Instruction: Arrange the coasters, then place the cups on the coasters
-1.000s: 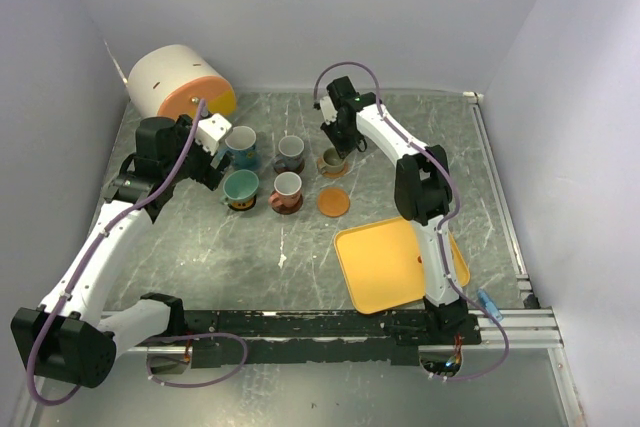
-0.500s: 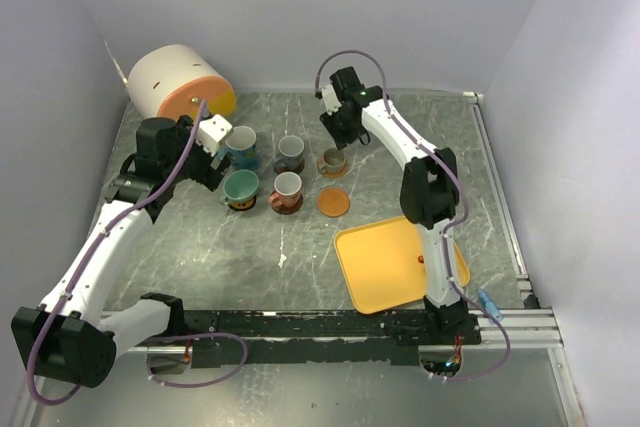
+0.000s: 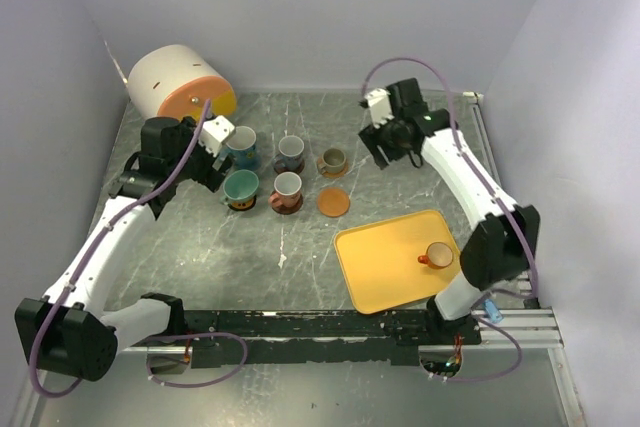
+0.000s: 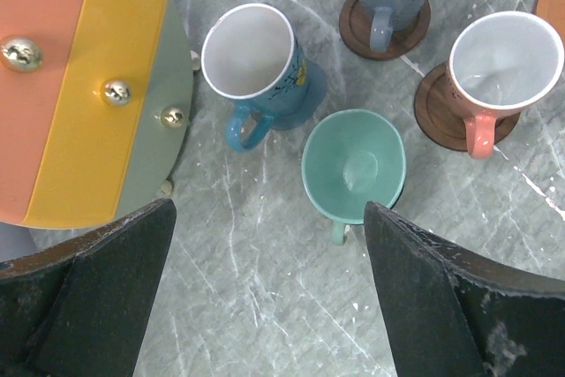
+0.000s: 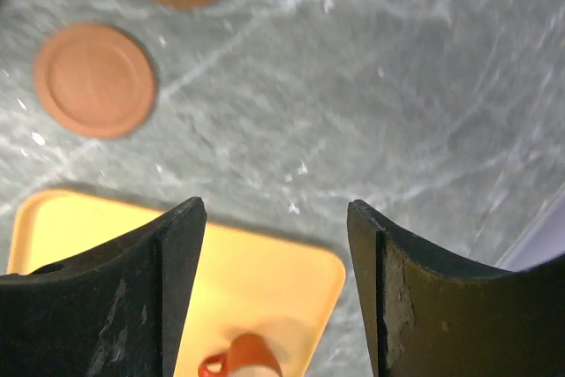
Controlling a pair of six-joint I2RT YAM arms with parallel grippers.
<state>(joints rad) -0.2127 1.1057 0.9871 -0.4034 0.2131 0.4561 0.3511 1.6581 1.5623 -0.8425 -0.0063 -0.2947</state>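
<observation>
Table top (image 3: 250, 247): grey marbled stone look, smooth, faint sheen. Teal cup (image 4: 353, 165) and blue cup (image 4: 256, 64) read to me as glazed ceramic, glossy. Brown coaster (image 4: 434, 119) under reddish cup (image 4: 505, 64): matt, wood-like, I can't confirm. Bare orange coaster (image 5: 94, 79): smooth, matt. Yellow tray (image 3: 385, 267): smooth plastic, I'd say. Cylinder (image 4: 79, 86) studs (image 4: 116, 91): shiny metal. Right gripper (image 5: 275, 218) fingers (image 5: 402, 306): matt black, scuffed.

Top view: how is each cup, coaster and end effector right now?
blue cup: upright, on the blue coaster
teal cup: upright, on a half-hidden coaster
grey cup: upright, on the far brown coaster
reddish cup: upright, on the near brown coaster
olive cup: upright, on the far orange coaster
orange cup: upright on the yellow tray
near orange coaster: bare
left end effector: open, empty
right end effector: open, empty
</observation>
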